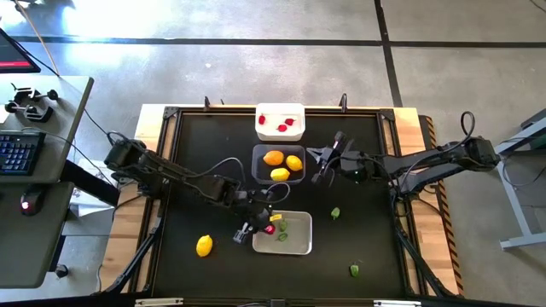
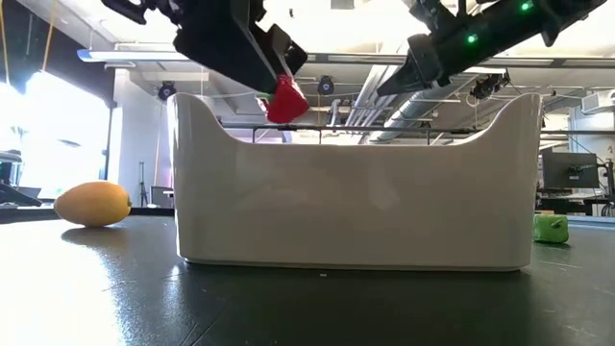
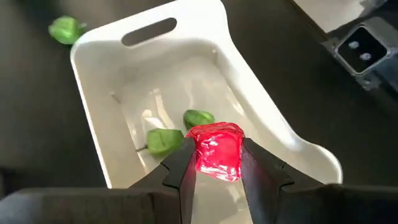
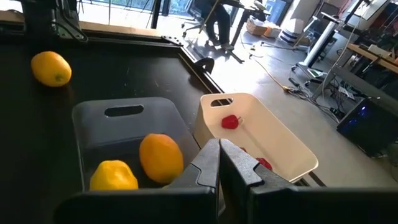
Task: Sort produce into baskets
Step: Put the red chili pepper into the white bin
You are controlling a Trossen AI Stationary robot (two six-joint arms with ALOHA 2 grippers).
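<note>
My left gripper [image 1: 258, 227] is shut on a small red pepper above the left end of the pale grey basket [image 1: 294, 246]. Two small green peppers lie on that basket's floor. My right gripper [image 4: 219, 155] hangs shut above the dark clear basket [image 1: 258, 164], which holds one yellow lemon and two orange fruits. The white basket [image 1: 294, 111] at the far edge holds red peppers. One lemon [image 1: 204, 246] rests on the mat to the left. Two green peppers [image 1: 335, 213] lie loose on the mat. My left gripper pinches the red pepper by two opposite sides [image 3: 200, 155] between its two fingers [image 3: 181, 167]. The fingers slant down from the table's left. The pepper is lifted clear, just above the pale basket's rim [image 2: 207, 106].
A raised frame [image 1: 171, 115] borders the black mat. A loose green pepper [image 1: 354, 270] lies near the front right. A desk with a keyboard [image 1: 17, 152] stands left of the table.
</note>
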